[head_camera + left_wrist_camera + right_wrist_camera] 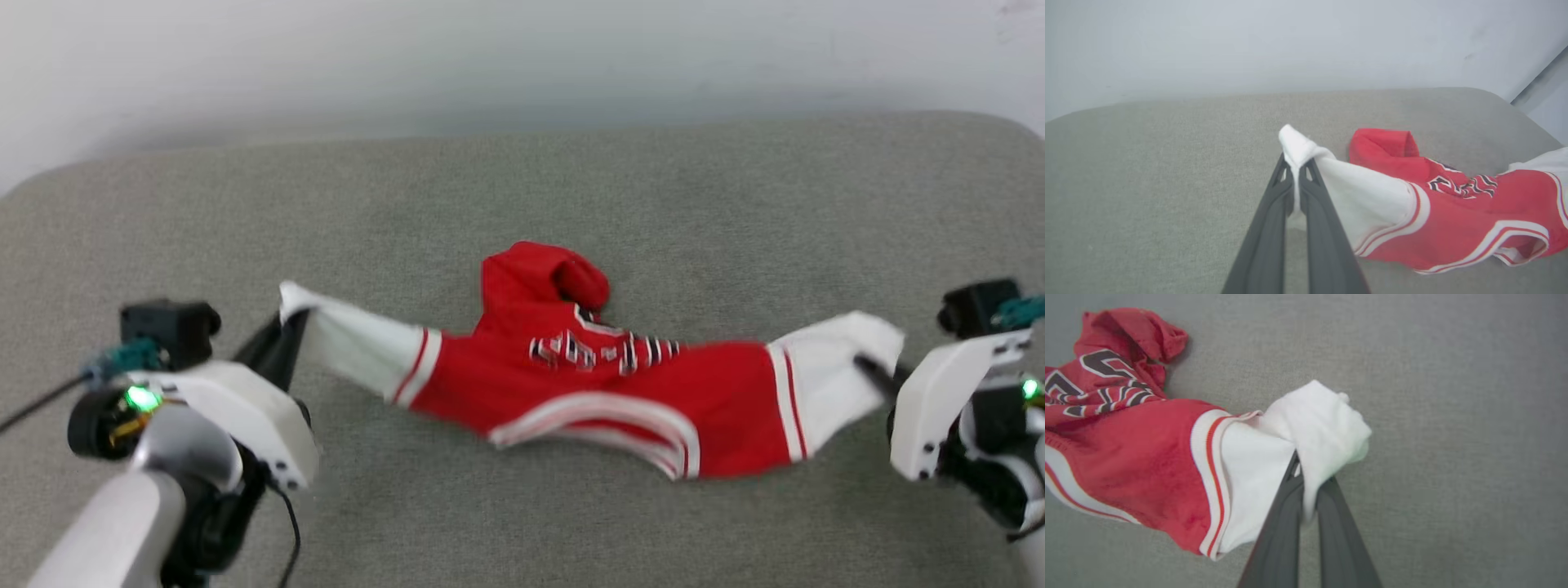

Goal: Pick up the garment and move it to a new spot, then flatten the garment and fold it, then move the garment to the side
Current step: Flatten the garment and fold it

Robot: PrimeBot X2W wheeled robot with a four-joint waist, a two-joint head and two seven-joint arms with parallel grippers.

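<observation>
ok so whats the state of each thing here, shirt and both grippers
garment, strung out between the two grippers by its white sleeves, crumpled, not yet flat or folded
left gripper, shut on the garment at one sleeve end
right gripper, shut on the garment at the other sleeve end
</observation>
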